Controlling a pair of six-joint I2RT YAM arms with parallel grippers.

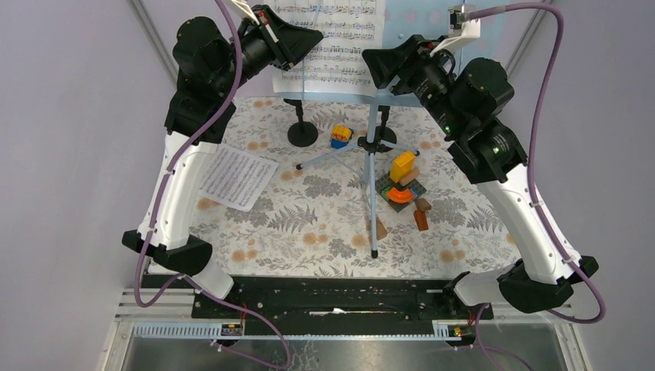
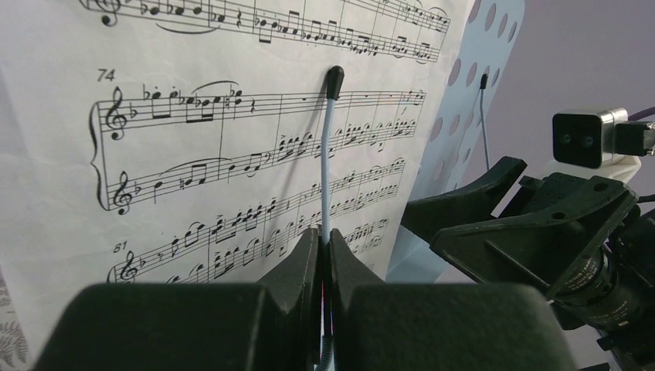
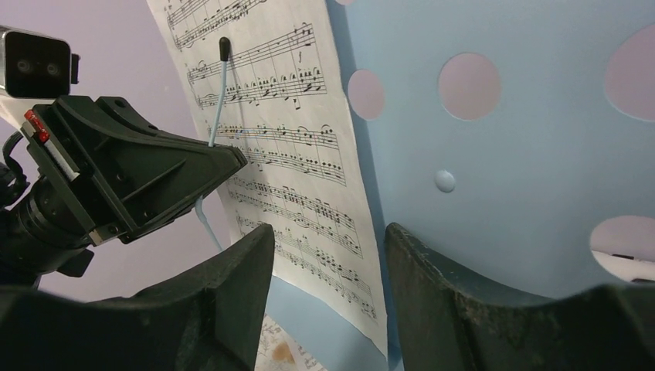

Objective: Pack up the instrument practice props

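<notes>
The light-blue perforated music rack (image 1: 409, 31) stands on tripod legs (image 1: 372, 166) at the back. A white sheet-music page (image 1: 332, 46) leans on it. My left gripper (image 1: 313, 37) is shut on the rack's thin light-blue page-holder wire (image 2: 328, 154), in front of the page (image 2: 216, 139). My right gripper (image 3: 328, 255) is open, its jaws either side of the page's lower right corner (image 3: 340, 263) and the rack panel (image 3: 502, 154). A second page (image 1: 235, 178) lies flat on the left. One black round-based mic holder (image 1: 302, 133) stands by the stand. No microphones show.
A floral cloth (image 1: 309, 224) covers the table. Colourful toy blocks (image 1: 402, 182) and a small blue and yellow one (image 1: 341, 137) sit near the tripod. Small brown wooden blocks (image 1: 421, 216) lie beside them. A second black base (image 1: 388, 136) shows behind the pole.
</notes>
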